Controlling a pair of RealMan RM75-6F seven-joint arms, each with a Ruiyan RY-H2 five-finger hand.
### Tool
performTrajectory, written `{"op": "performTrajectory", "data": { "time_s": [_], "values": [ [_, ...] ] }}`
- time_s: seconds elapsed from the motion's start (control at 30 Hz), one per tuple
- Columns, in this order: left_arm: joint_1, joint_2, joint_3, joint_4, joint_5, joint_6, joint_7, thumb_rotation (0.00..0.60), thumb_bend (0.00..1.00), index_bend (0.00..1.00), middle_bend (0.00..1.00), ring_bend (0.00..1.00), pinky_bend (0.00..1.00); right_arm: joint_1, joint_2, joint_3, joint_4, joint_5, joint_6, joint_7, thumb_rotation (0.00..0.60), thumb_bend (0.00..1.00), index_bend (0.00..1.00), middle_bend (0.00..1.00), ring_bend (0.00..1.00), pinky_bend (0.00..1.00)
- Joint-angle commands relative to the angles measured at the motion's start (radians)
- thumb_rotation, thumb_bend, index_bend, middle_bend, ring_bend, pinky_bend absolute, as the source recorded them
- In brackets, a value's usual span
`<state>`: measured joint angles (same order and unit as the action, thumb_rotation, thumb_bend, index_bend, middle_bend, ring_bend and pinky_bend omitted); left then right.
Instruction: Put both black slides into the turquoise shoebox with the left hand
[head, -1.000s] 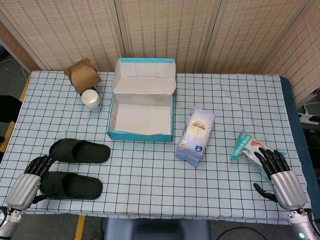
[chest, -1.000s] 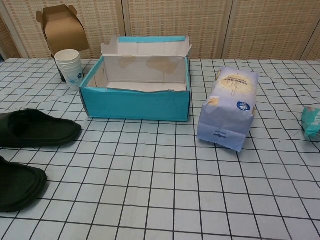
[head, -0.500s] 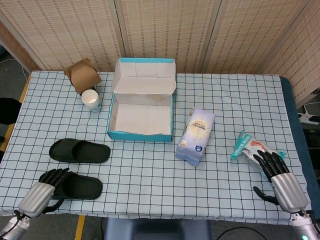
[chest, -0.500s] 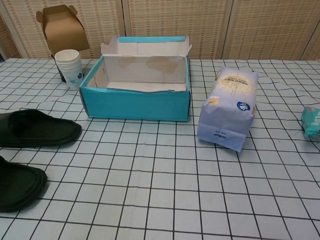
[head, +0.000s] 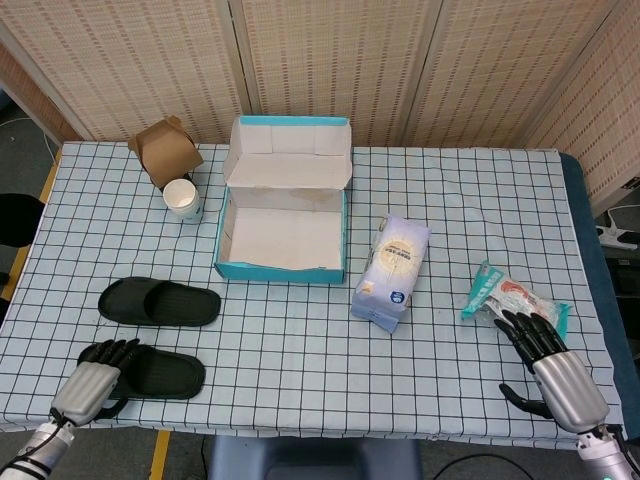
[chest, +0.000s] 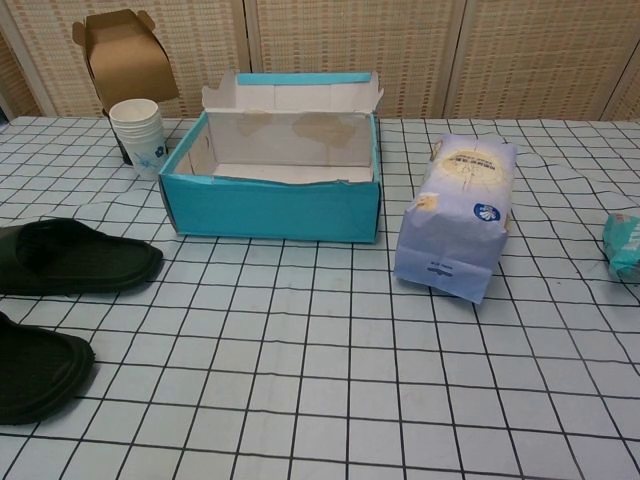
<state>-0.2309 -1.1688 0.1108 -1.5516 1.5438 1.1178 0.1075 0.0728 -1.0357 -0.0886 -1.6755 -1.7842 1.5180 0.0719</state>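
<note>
1. Left hand (head: 93, 372) sits at the table's near-left corner, fingers spread, tips at the strap end of the near slide (head: 150, 371). Nothing held; contact can't be confirmed.
2. Right hand (head: 545, 358) is at the near-right corner, fingers apart, empty, just short of the teal snack pack (head: 508, 298).
3. Far slide (head: 160, 302) lies flat beside the near one, toward the left edge.
4. Turquoise shoebox (head: 281, 268) is open and empty, lid up, toward the far edge.
5. Step, as I read it: first pickup, not yet gripped. Next: close on the near slide, lift, carry to the box.
6. Path from slides to box looks open; flour bag (head: 391, 272) stands right of the box, paper cup (head: 183, 199) and brown carton (head: 166, 150) left of it.
</note>
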Motion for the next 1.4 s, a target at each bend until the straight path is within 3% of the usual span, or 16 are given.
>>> {"op": "performTrajectory", "data": {
  "time_s": [0.03, 0.47, 0.83, 0.93, 1.13, 1.4],
  "values": [
    [-0.004, -0.009, -0.006, 0.007, -0.018, -0.01, 0.014, 0.6, 0.34, 0.0, 0.0, 0.0, 0.05, 0.0, 0.001, 0.0, -0.001, -0.001, 0.001, 0.001, 0.6, 0.17, 0.0, 0.0, 0.0, 0.0],
    [-0.017, -0.031, -0.004, 0.026, -0.074, -0.06, 0.02, 0.6, 0.34, 0.0, 0.0, 0.0, 0.06, 0.002, 0.005, -0.001, -0.001, 0.002, -0.005, 0.007, 0.6, 0.17, 0.0, 0.0, 0.0, 0.0],
    [-0.009, -0.082, -0.001, 0.098, -0.068, -0.034, 0.051, 0.6, 0.34, 0.0, 0.01, 0.0, 0.13, 0.003, 0.004, -0.003, -0.005, 0.006, -0.013, -0.003, 0.6, 0.17, 0.0, 0.0, 0.0, 0.0],
    [-0.012, -0.086, 0.004, 0.102, -0.067, -0.045, 0.033, 0.6, 0.36, 0.04, 0.12, 0.1, 0.22, 0.005, 0.003, -0.003, -0.006, 0.006, -0.017, -0.006, 0.6, 0.17, 0.0, 0.0, 0.0, 0.0],
    [-0.008, -0.099, 0.01, 0.125, -0.044, -0.024, 0.001, 0.6, 0.38, 0.32, 0.39, 0.34, 0.44, 0.005, 0.004, -0.003, -0.007, 0.008, -0.018, -0.006, 0.6, 0.17, 0.0, 0.0, 0.0, 0.0],
    [-0.002, -0.1, 0.015, 0.144, 0.001, 0.024, -0.07, 0.6, 0.4, 0.46, 0.52, 0.46, 0.55, 0.006, 0.003, -0.005, -0.007, 0.008, -0.022, -0.007, 0.6, 0.17, 0.0, 0.0, 0.0, 0.0]
  ]
}}
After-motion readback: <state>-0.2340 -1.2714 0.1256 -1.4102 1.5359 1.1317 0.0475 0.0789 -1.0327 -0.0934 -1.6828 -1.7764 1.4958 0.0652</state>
